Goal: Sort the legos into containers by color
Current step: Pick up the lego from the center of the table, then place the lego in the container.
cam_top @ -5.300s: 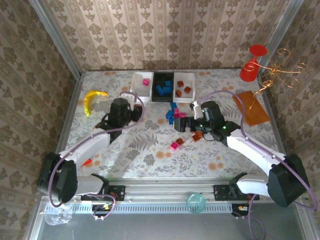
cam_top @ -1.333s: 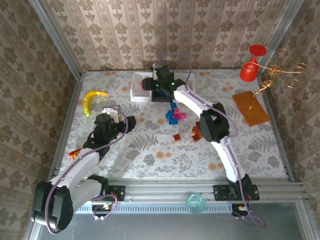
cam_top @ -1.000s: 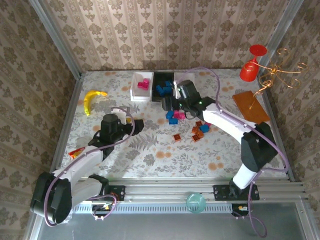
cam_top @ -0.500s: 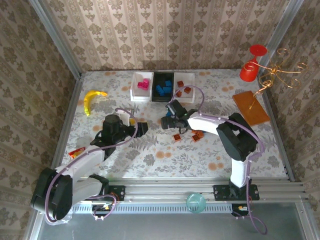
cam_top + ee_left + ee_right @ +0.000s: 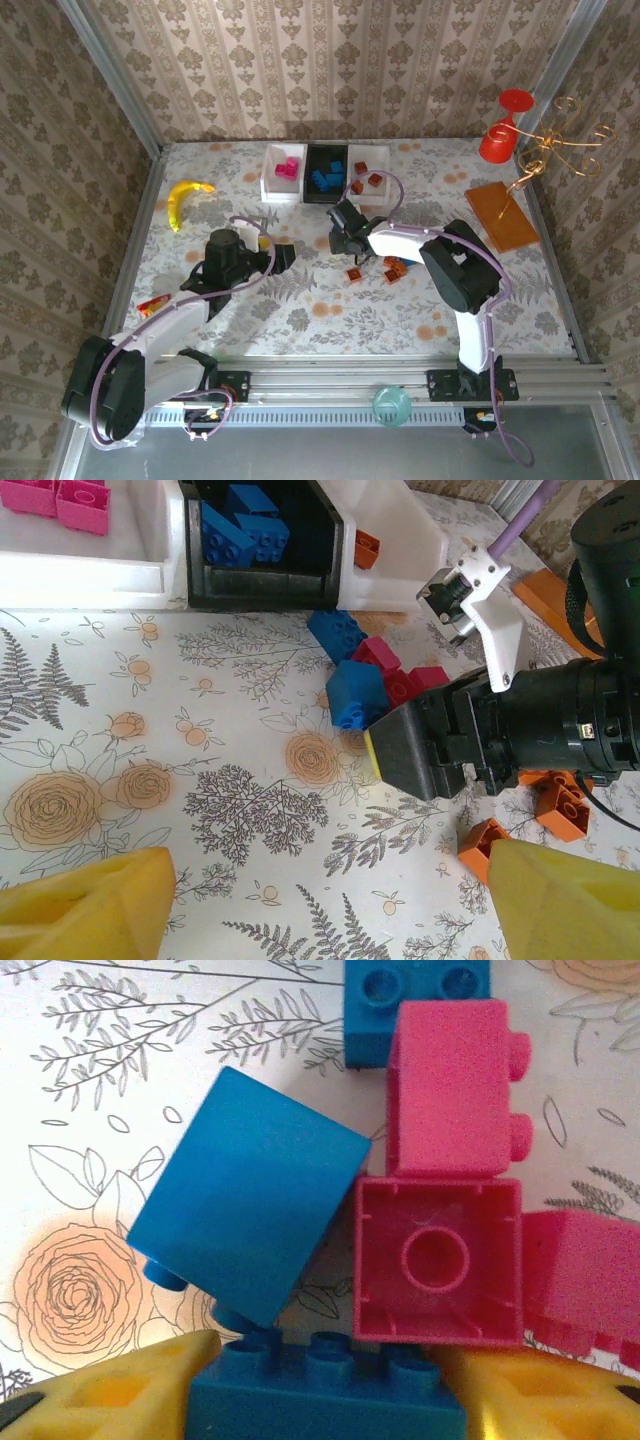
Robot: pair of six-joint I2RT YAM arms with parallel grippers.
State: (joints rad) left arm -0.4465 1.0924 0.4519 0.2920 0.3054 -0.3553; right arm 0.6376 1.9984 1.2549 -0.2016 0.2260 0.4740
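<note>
Three containers stand at the back: a white tray (image 5: 270, 185) with pink legos, a black tray (image 5: 322, 197) with blue ones, and a white tray (image 5: 386, 166) with orange ones. My right gripper (image 5: 343, 232) is down on the pile of blue and pink legos. Its yellow fingertips (image 5: 110, 1390) are around a blue brick (image 5: 325, 1400), and the right gripper (image 5: 325, 1410) is closing on it. A tilted blue brick (image 5: 250, 1195) and pink bricks (image 5: 437, 1260) lie just beyond. My left gripper (image 5: 285, 255) hovers open and empty over bare cloth (image 5: 325, 900). Orange legos (image 5: 395, 267) lie loose to the right.
A banana (image 5: 185, 200) lies at the far left and a small red-orange item (image 5: 155, 305) near the left arm. An orange-brown plate (image 5: 500, 215), a red glass (image 5: 505, 125) and a wire stand (image 5: 560, 140) occupy the back right. A teal cup (image 5: 392, 405) sits at the front rail.
The right arm came back from the trays to the pile, dropped low and began closing on a blue brick. The left gripper drifted slightly right and opened a little wider.
</note>
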